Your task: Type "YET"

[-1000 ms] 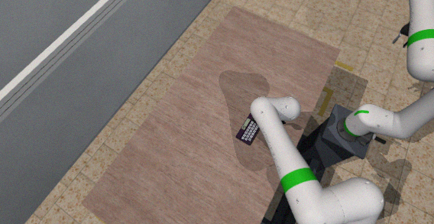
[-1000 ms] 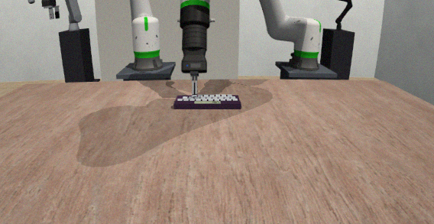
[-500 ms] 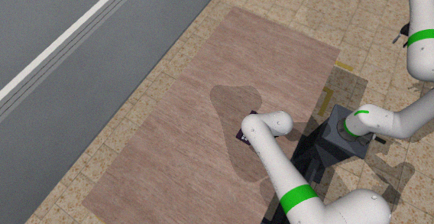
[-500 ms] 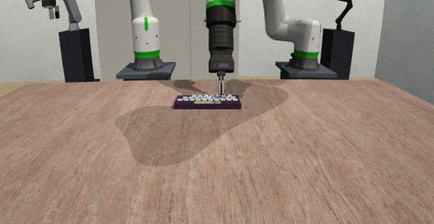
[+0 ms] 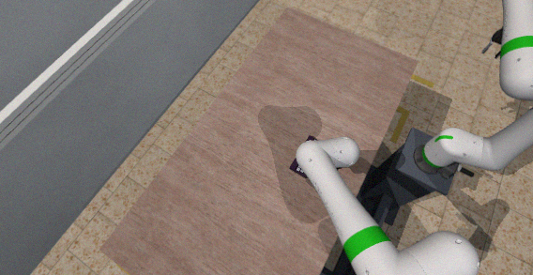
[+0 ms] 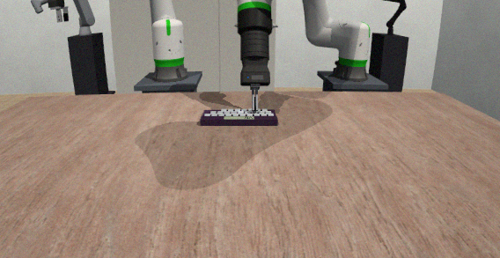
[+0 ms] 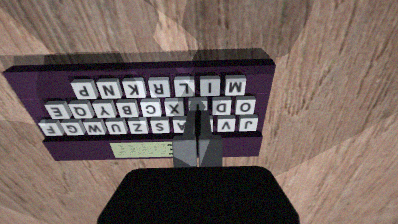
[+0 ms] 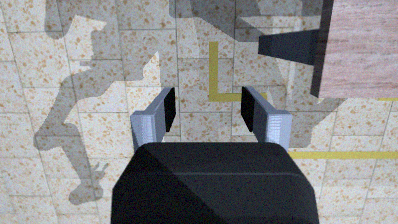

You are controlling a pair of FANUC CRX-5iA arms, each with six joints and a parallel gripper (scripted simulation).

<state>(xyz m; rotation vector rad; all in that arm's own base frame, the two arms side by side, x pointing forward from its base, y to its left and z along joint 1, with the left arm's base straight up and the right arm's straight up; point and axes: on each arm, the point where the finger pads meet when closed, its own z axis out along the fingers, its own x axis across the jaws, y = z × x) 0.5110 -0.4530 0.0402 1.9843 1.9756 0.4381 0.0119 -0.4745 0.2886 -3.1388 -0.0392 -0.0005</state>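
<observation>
A purple keyboard [image 5: 294, 165] [image 6: 210, 121] [image 7: 150, 72] with white letter keys lies on the table. My left gripper [image 6: 254, 111] [image 7: 198, 123] is shut and empty, pointing straight down with its tips at the T key [image 7: 192, 106], which they partly cover; contact cannot be made out. The Y key [image 7: 103, 109] and E key [image 7: 57, 110] are uncovered. The display [image 7: 135, 149] [image 6: 238, 118] is partly hidden by the fingers; only part of a dark letter shows. My right gripper [image 8: 208, 100] [image 6: 62, 15] is open and empty, away from the keyboard above the floor.
The X key [image 7: 174, 107] and D key [image 7: 221, 105] flank the T key closely; the L key [image 7: 185, 86] and A key [image 7: 179, 124] are also near. The wooden table [image 5: 225, 153] [image 6: 352, 187] [image 8: 370, 55] extends around the keyboard. A grey wall [image 5: 117, 68] runs beyond one long side.
</observation>
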